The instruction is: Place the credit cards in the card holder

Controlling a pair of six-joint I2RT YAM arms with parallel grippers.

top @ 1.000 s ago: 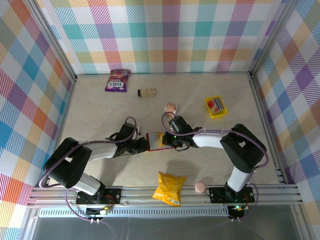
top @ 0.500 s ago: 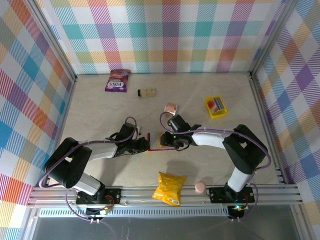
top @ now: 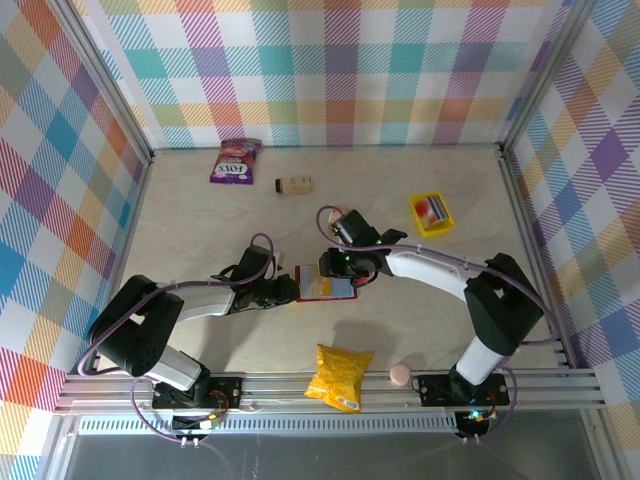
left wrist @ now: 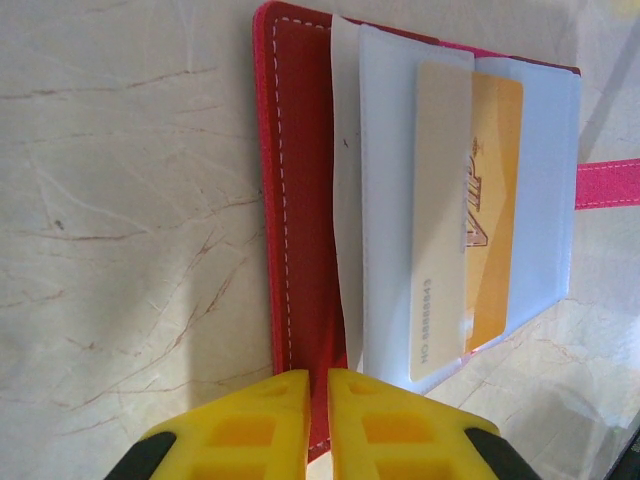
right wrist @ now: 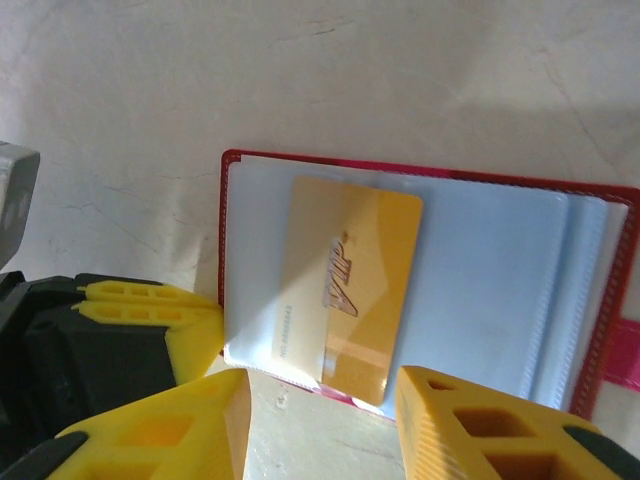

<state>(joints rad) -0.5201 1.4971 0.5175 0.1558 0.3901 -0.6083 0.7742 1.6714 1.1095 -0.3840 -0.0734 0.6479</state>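
Now one yellow card in one card holder; left fingers clench it, right fingers released

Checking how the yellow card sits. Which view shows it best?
The right wrist view: the yellow card appears large, its whole outline visible against the card holder's clear pockets. The left wrist view shows it with one long edge under a clear sleeve; the top view gives a small yellow patch.
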